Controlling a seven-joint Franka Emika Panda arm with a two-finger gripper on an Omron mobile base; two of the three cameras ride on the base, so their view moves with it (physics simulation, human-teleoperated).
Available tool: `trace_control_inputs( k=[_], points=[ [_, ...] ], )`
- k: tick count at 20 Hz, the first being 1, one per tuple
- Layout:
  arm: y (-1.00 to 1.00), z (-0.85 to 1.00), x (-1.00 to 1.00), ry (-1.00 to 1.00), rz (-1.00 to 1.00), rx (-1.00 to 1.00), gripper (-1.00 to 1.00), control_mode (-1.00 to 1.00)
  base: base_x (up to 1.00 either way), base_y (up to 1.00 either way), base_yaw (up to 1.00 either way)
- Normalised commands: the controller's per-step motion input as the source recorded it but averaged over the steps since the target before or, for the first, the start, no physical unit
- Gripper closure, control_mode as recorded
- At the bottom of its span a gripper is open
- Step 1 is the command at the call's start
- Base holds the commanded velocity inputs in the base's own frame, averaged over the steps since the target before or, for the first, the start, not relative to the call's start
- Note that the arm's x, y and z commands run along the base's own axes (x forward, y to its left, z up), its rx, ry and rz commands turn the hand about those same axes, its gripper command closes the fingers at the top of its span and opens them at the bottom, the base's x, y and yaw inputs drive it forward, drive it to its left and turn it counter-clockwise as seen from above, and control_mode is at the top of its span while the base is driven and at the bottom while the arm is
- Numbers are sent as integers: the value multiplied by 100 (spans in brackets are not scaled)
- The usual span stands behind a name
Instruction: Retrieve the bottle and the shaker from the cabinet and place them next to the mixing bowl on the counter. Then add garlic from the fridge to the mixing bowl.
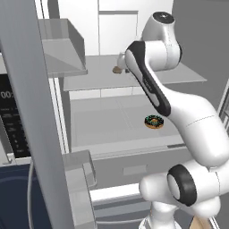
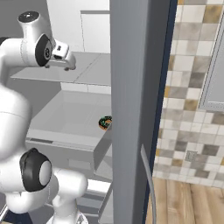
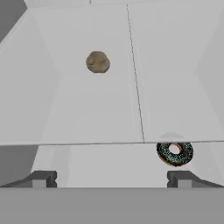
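fridge (image 1: 134, 129) open; pale shelves hold garlic (image 3: 97, 61), donut (image 3: 175, 153)

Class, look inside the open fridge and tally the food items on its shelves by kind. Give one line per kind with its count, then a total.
Garlic bulb, on the upper shelf: 1
Sprinkled donut, on the lower shelf: 1
Total: 2

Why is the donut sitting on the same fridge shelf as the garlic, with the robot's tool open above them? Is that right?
Not quite. The donut lies on the shelf below the one that holds the garlic, as the left base view shows. The rest holds: the tool is open inside the fridge, above both.
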Motion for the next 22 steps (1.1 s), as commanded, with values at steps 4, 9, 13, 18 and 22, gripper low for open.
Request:
trace_control_inputs(
  k=[4, 9, 13, 18, 22],
  points=[
    [11, 0, 45, 3, 7, 4, -100, -100, 0, 0, 0],
    [0, -8, 50, 1, 5, 3, -100, -100, 0, 0, 0],
    [0, -21, 65, 7, 0, 0, -100, -100, 0, 0, 0],
    [4, -3, 59, 13, 0, 0, -100, -100, 0, 0, 0],
    [9, 0, 36, 3, 0, 0, -100, -100, 0, 0, 0]
  ],
)
